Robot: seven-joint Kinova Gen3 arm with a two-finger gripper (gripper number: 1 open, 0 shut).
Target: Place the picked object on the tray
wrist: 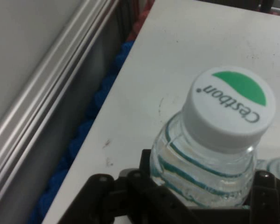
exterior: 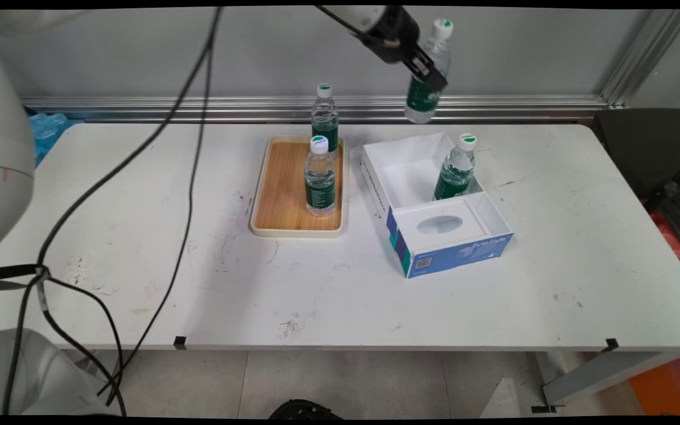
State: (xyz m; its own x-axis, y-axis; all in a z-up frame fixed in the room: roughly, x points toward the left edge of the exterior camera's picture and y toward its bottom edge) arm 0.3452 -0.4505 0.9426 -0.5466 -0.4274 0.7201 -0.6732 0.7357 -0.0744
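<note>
My gripper (exterior: 430,75) is raised high over the table's far side, shut on a water bottle (exterior: 428,74) with a green label and a white cap. The bottle hangs tilted in the air, above the far edge of an open white and blue box (exterior: 458,245). In the hand view the held bottle (wrist: 214,140) fills the lower right, its cap lettered Cestbon, with the black fingers (wrist: 266,186) at its sides. Inside the box stands a second bottle (exterior: 455,168), leaning a little. Two more bottles stand on a wooden tray (exterior: 281,195): one at the far end (exterior: 324,117), one nearer (exterior: 320,176).
Black cables (exterior: 189,177) hang across the table's left half. An aluminium rail (exterior: 198,108) runs along the wall behind the table. Blue packing (exterior: 48,130) lies off the far left corner, and a dark chair (exterior: 653,153) stands at the right.
</note>
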